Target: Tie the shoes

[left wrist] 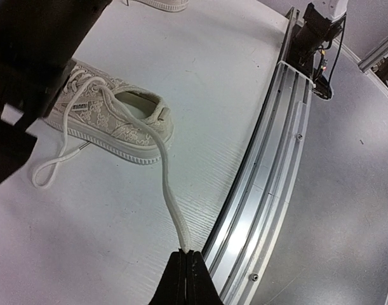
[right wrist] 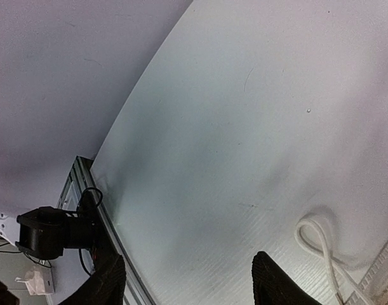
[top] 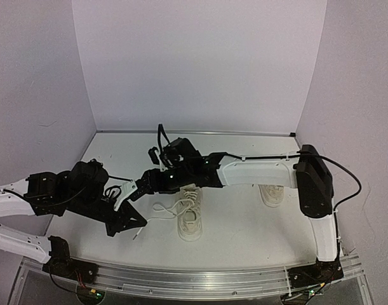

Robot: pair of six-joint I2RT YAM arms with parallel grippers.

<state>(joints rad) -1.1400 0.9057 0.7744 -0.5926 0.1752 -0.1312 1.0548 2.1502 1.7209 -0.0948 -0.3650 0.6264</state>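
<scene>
Rail: a metal rail [top: 213, 279] runs along the bottom edge of the top view, with both arm bases bolted to it.
Left gripper: the left gripper [left wrist: 187, 264] sits at the bottom centre of its wrist view, its 2 fingers pressed together and pinching 1 lace.
Lace: the lace [left wrist: 171, 203] rises from the pinched tips up and left, crossing the side of the near shoe to its eyelets. A second strand lies in a loop [left wrist: 44, 171] on the table at the shoe's lower left.
Near shoe: the near shoe [top: 190, 215], cream with a lace-like pattern, stands upright at the centre of the top view, heel toward the rail.
Right gripper: the right gripper [right wrist: 188, 273] has its fingers apart with only bare table between them. In the top view it reaches across to the left of the near shoe.
Far shoe: the far shoe [top: 272, 194] sits right of centre, partly hidden behind the right arm, well apart from the first.
Table: the white table [top: 244, 232] carries both shoes.
Walls: pale walls [top: 200, 63] close the top of the frame.
</scene>
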